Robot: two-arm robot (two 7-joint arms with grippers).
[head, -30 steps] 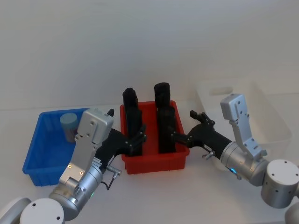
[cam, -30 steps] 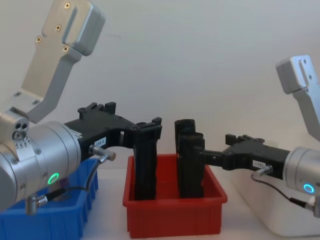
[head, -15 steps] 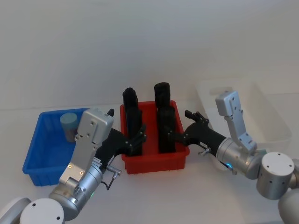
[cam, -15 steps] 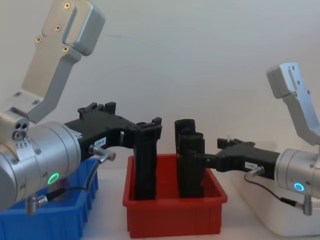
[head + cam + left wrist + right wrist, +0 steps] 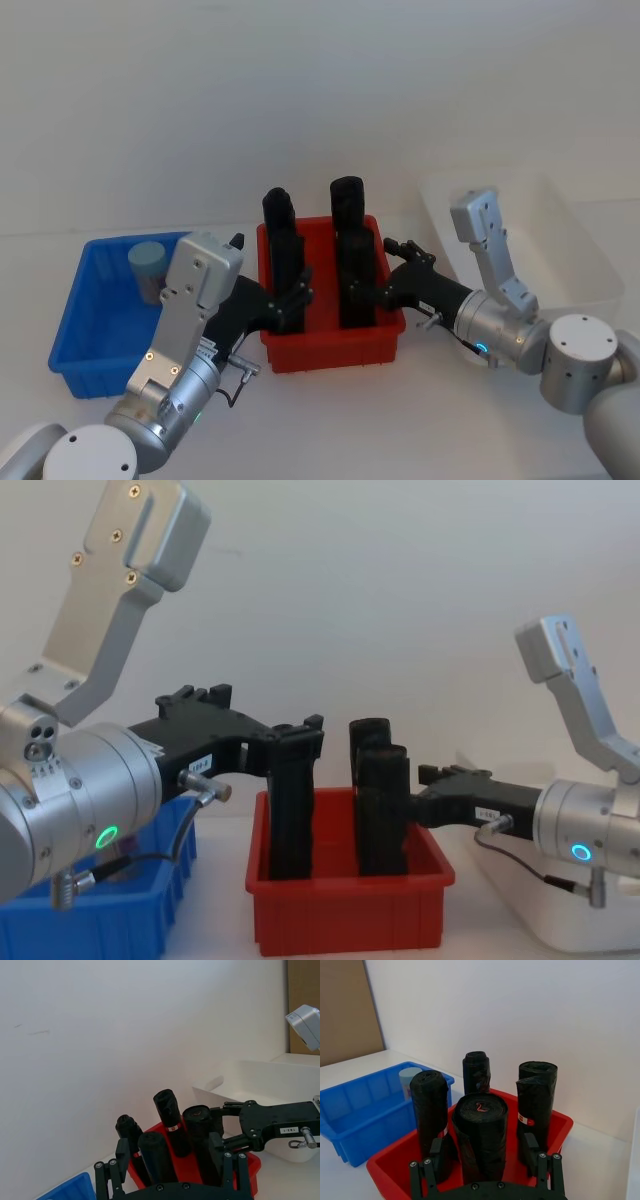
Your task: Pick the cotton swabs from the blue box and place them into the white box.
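Left of both end effectors, cotton swabs (image 5: pixel 147 262)

The right tool (image 5: pixel 362 293) has moved leftward, up against the black rolls (image 5: pixel 354 278).

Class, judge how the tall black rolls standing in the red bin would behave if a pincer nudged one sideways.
The black rolls stand tall and narrow in the red bin, so a nudge would probably tip one. Being round, a fallen roll might roll. Their wrinkled wrapped surface suggests some give, not stiffness.

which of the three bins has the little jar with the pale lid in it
The blue bin, on the robot's left. Its jar stands in the far corner; the red bin holds black rolls.
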